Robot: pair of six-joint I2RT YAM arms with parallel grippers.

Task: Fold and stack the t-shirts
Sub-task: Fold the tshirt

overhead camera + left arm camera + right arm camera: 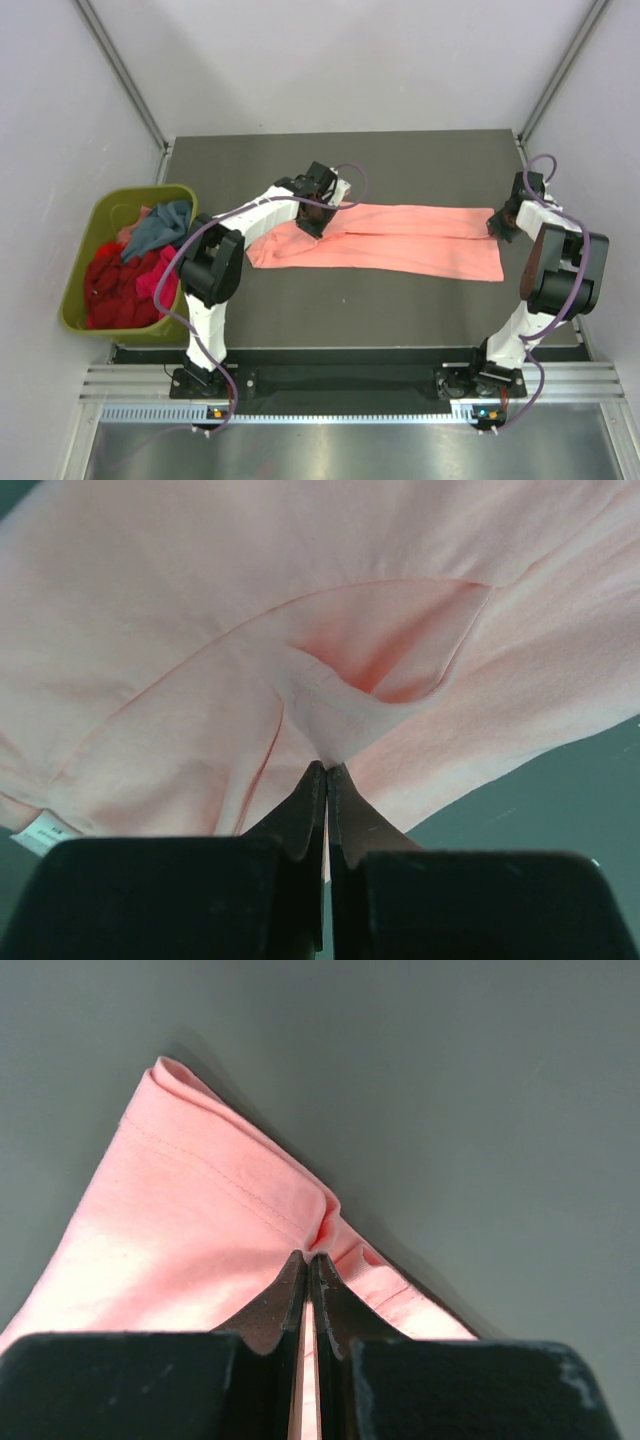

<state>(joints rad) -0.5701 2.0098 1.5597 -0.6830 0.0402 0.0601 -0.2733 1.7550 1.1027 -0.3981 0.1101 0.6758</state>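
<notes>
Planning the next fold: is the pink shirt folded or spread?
Folded: the salmon-pink t-shirt lies as a long narrow band, its edge doubled over.

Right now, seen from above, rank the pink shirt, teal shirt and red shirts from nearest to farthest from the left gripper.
1. The pink shirt: mid-table, pinched by the left gripper.
2. The teal shirt: left, topmost in the bin.
3. The red shirts: bin's near-left corner.

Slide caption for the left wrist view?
Left gripper shut on a pinched fold of the salmon-pink t-shirt.
</notes>
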